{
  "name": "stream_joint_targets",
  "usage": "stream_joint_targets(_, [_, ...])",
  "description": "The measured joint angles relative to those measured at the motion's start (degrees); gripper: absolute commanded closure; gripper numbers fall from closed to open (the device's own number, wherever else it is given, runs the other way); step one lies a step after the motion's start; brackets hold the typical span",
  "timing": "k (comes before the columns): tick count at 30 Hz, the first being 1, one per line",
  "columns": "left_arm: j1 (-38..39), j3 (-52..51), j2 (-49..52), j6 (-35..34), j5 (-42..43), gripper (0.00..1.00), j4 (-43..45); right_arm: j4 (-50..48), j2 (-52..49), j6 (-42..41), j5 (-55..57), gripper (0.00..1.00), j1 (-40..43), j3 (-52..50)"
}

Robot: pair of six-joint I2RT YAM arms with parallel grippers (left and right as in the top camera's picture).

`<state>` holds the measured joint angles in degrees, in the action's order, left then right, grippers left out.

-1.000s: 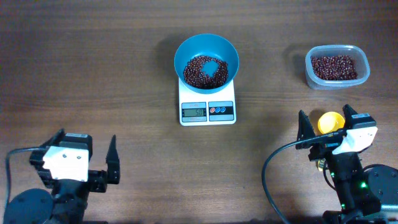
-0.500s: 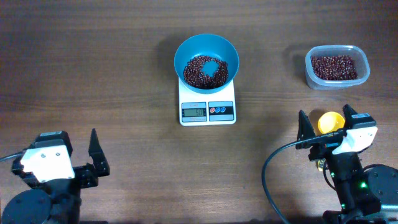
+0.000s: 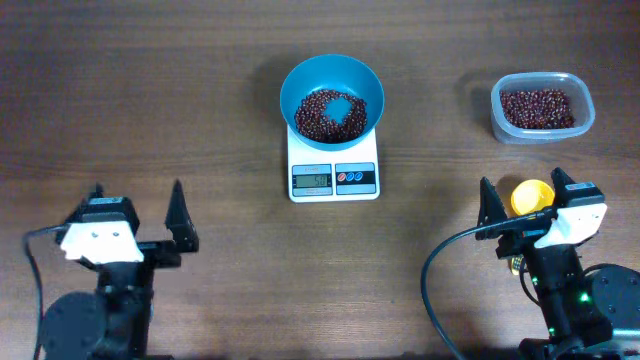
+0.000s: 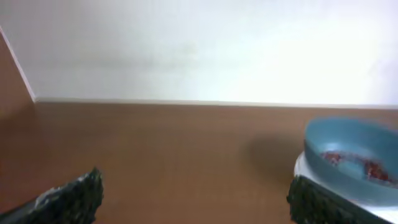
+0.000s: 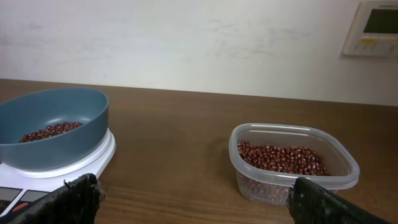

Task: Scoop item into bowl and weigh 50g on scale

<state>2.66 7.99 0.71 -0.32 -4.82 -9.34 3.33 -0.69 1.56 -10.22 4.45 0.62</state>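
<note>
While bowl [image 3: 335, 68] on scale [image 3: 320, 156] holds beans [image 3: 314, 116], tub [image 3: 500, 126] likewise

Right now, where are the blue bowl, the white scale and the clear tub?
blue bowl [image 3: 332, 72], overhead view, bare far inside wall.
scale [image 3: 333, 181], overhead view, front panel between display and buttons.
clear tub [image 3: 541, 136], overhead view, near side wall.

scale [image 3: 334, 170] readout too small to read, yellow object [image 3: 531, 193] partly hidden
</note>
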Motion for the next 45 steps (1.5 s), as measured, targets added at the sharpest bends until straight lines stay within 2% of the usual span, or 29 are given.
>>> stream_joint_targets(3, [0.0, -2.3, 0.0, 0.0, 0.5, 0.01, 5.4, 0.0, 0.0, 0.0, 0.0, 0.01, 0.0, 0.0])
stream_joint_targets(7, [-0.8, -6.6, 0.0, 0.0, 1.1, 0.01, 8.2, 0.0, 0.0, 0.0, 0.0, 0.01, 0.0, 0.0])
stream_joint_targets(14, [-3.2, -7.3, -0.1, 0.0, 4.7, 0.01, 4.9, 0.0, 0.0, 0.0, 0.0, 0.01, 0.0, 0.0])
stream_joint_targets(45, [-2.0, -7.3, -0.1, 0.0, 5.5, 0.01, 4.9, 0.0, 0.0, 0.0, 0.0, 0.01, 0.0, 0.0])
